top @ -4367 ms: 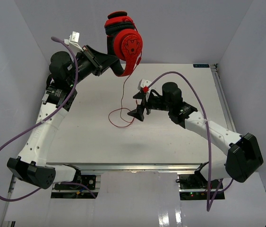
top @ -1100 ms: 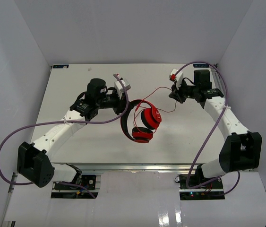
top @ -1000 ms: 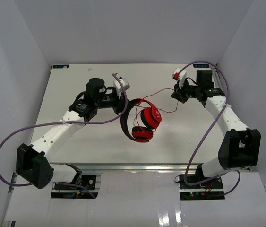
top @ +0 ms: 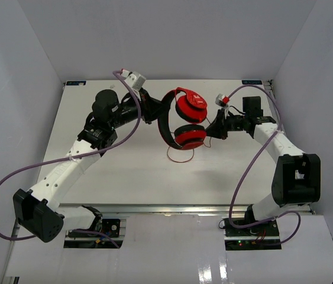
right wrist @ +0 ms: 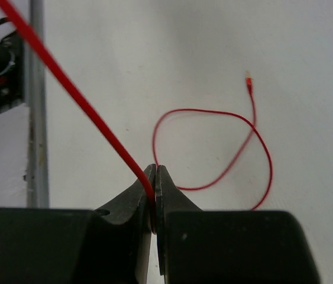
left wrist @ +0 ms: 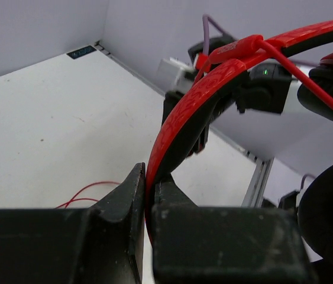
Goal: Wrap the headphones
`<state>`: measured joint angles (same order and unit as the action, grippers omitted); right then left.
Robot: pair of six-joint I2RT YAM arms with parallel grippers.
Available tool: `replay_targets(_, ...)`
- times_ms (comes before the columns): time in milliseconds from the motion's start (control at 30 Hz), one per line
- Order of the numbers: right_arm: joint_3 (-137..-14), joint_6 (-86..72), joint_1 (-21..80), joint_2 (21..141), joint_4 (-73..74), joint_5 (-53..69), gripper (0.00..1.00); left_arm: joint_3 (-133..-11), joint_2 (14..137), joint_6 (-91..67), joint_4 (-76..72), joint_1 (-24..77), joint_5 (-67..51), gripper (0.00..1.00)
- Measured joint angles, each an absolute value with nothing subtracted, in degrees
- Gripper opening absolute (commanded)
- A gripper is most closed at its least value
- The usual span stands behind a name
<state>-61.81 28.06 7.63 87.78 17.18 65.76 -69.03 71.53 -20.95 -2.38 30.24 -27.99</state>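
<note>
**One pair of headphones, held up between two closed grippers**

From above, we count two arms, two purple cables draped along them, and one pair of headphones raised over the far middle of the table. The left gripper reaches in from the left and is clamped on the headband. The two red ear cups sit one above the other just right of it. The right gripper comes in from the right, just beside the lower cup, with its jaws closed. One thin red cable hangs below the cups and loops onto the table.

In the left wrist view, we see the left gripper with its two fingers pressed on the red headband, which arcs up and to the right. One dark ear cup fills the lower right corner. A stretch of cable lies on the table beyond the fingers.

In the right wrist view, the right gripper pinches the cable between its closed fingers. One strand runs taut up to the top left. Beyond the fingers, one loop of cable lies on the table, ending in a single plug.
</note>
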Motion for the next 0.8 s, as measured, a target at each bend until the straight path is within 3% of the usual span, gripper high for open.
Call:
replay_targets(200, -63.24, 25.02, 18.76, 87.85, 15.09, 72.98, 0.09, -77.65, 74.65, -30.73, -2.13, 30.51, -15.21, 0.0)
replay_targets(367, -62.84, 16.52, 26.23, 86.92, 3.75, 76.99, 0.09, -88.8, 78.03, -29.12, 5.43, 30.61, 0.54, 0.0)
replay_targets(600, -57.45, 8.47, 25.72, 76.43, -8.97, 73.88, 0.08, -96.6, 81.65, -18.97, 13.67, 30.56, 14.19, 0.0)
replay_targets(800, -58.04, 18.6, 24.58, 68.34, 0.39, 66.71, 0.09, -96.08, 83.53, -8.69, 17.94, 30.46, 19.91, 0.0)
